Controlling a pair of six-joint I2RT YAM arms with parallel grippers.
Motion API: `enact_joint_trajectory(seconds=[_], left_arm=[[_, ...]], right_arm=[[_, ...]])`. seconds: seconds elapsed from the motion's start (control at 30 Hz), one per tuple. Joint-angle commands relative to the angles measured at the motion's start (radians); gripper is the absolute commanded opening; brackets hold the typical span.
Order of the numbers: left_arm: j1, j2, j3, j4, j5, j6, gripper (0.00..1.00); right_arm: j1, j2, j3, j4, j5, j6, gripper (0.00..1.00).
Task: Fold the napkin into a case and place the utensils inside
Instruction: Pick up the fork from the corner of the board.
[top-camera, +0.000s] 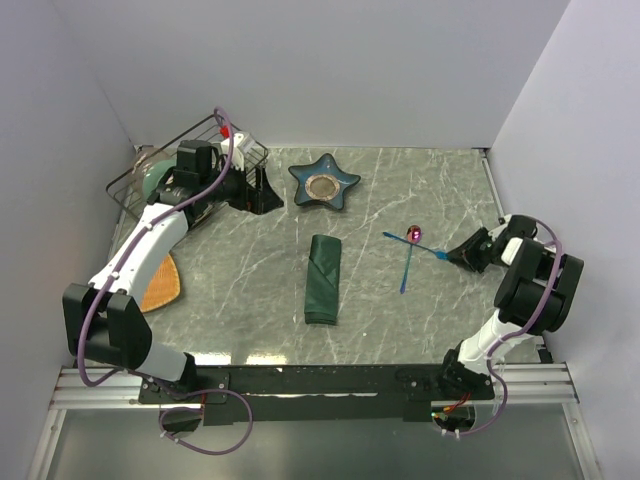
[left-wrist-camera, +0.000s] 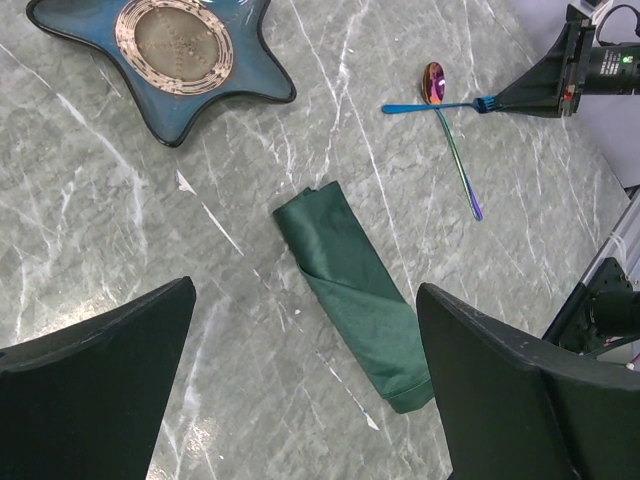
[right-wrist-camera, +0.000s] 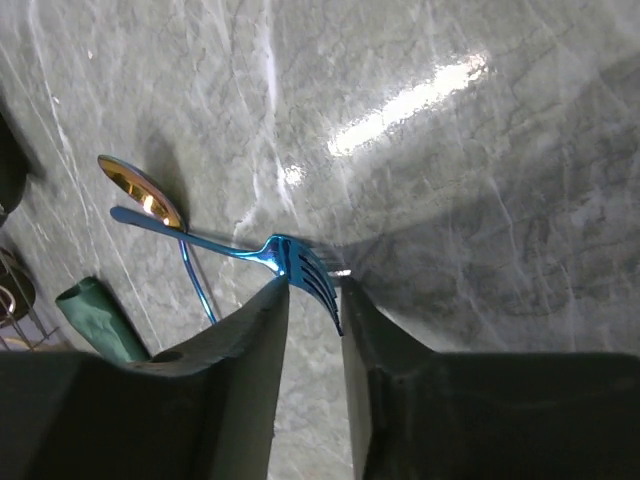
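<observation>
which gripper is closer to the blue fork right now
Right. The right gripper sits at the blue fork, fingers on either side of its tines. The left gripper hangs open far off, by the wire basket.

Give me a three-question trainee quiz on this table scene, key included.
1. True or false: the dark green cloth napkin lies spread out flat.
2. What sits between the fingertips of the right gripper? A. the tined end of the slim bright blue metal fork; B. that fork's handle tip; C. the napkin's edge.
3. Fill in: the jaws of the left gripper stand ____.
Key: 1 false, it is folded into a narrow, long rectangle; 2 A; 3 open.
</observation>
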Motion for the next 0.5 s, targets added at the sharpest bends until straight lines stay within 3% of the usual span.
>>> enact_joint_trajectory(seconds=[0.0, 0.1, 0.27, 0.47], left_arm=[[0.007, 0.004, 0.045, 0.005, 0.008, 0.001, 0.99], [0.007, 0.004, 0.048, 0.003, 0.011, 0.007, 0.99], [0.007, -0.004, 0.039, 0.000, 0.020, 0.021, 0.99], [0.007, -0.002, 0.027, -0.005, 0.048, 0.044, 0.99]], right_arm=[[-0.011, -0.011, -0.022, 0.047, 0.044, 0.037, 0.22], [-0.017, -0.037, 0.007, 0.011, 0.051, 0.002, 0.00], [-0.033, -0.147, 0.134, -0.112, -0.046, -0.093, 0.00], [-0.008, -0.229, 0.280, -0.445, -0.151, -0.404, 0.00]])
